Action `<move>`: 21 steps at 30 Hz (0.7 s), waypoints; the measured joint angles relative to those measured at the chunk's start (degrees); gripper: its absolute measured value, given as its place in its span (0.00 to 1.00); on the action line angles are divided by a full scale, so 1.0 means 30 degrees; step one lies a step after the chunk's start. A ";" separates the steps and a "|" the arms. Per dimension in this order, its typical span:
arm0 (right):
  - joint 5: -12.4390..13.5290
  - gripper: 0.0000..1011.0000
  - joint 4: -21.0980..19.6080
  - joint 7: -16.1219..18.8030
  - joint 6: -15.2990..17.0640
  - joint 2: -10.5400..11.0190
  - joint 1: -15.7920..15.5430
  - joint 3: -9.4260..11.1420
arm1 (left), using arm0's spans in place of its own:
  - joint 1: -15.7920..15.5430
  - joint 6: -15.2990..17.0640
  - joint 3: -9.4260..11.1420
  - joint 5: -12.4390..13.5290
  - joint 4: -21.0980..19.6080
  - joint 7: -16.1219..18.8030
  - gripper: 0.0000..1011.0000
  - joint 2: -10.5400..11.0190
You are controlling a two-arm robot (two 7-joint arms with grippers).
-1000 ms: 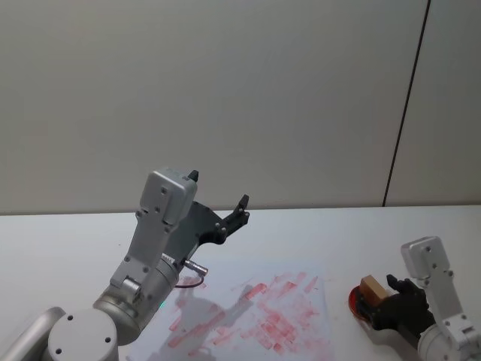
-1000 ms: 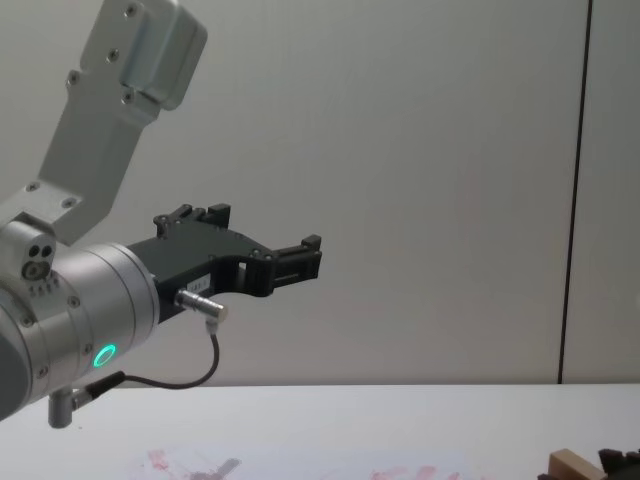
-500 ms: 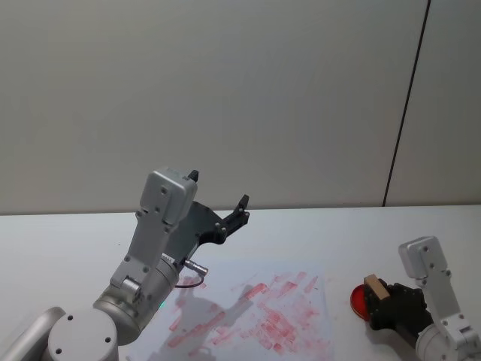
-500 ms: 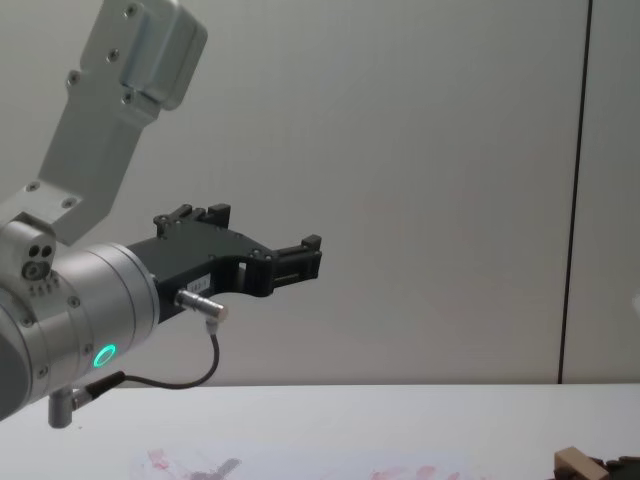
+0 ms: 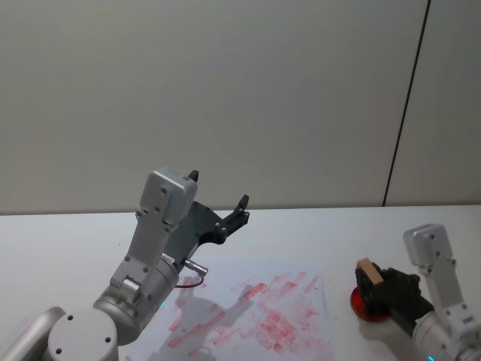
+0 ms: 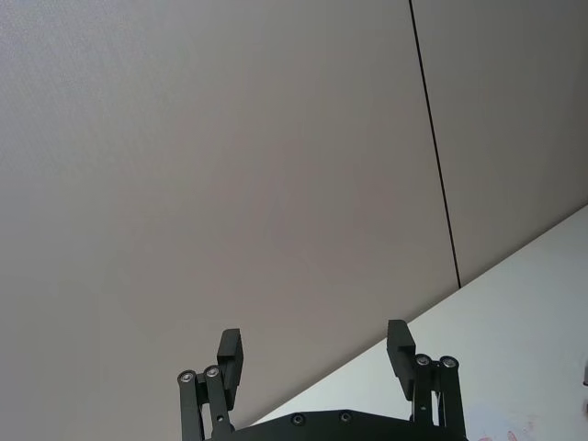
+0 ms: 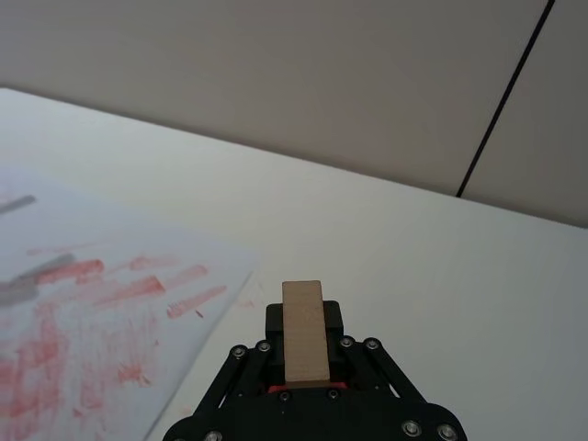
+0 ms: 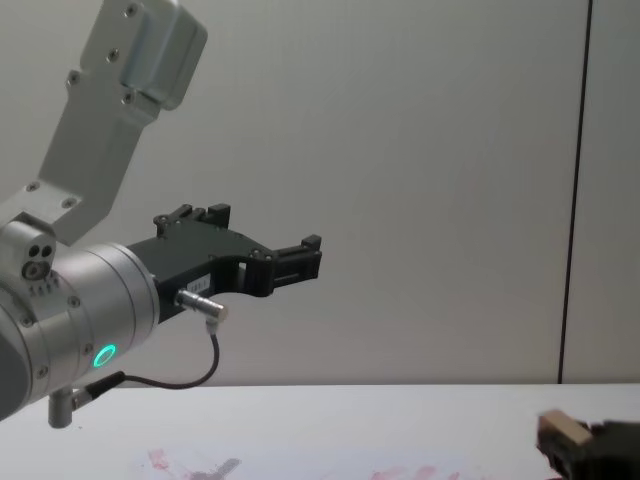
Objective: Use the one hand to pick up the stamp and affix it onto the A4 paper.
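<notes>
At lower right, your right tool (image 5: 373, 286) clamps the stamp (image 5: 367, 274); carry it left over the A4 paper (image 5: 248, 320), press flat. Left tool (image 5: 219, 192) hangs open, mid-left.

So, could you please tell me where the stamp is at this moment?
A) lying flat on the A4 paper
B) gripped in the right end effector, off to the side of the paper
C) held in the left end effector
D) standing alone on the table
B: the stamp is gripped by the right end effector, beside the A4 paper rather than over it, while the left end effector is open and empty.
</notes>
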 joint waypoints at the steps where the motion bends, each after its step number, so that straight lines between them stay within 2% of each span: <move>1: 0.0217 0.22 -0.0155 0.0148 -0.0085 -0.0024 0.0023 0.0010 | 0.0001 0.0000 -0.0001 0.0000 0.0000 -0.0001 0.99 0.0000; 7: 0.0856 0.22 -0.0736 0.0795 -0.0130 -0.0182 0.0185 -0.0006 | 0.0000 0.0000 -0.0001 0.0000 0.0000 -0.0001 0.99 -0.0001; 13: 0.1286 0.22 -0.1149 0.1678 0.0619 -0.0504 0.0499 -0.0233 | 0.0001 0.0001 -0.0001 0.0000 -0.0001 -0.0001 0.99 0.0000; 21: 0.0815 0.22 -0.1099 0.2435 0.1760 -0.0792 0.0854 -0.0592 | 0.0001 0.0001 -0.0001 0.0000 0.0000 0.0000 0.99 0.0000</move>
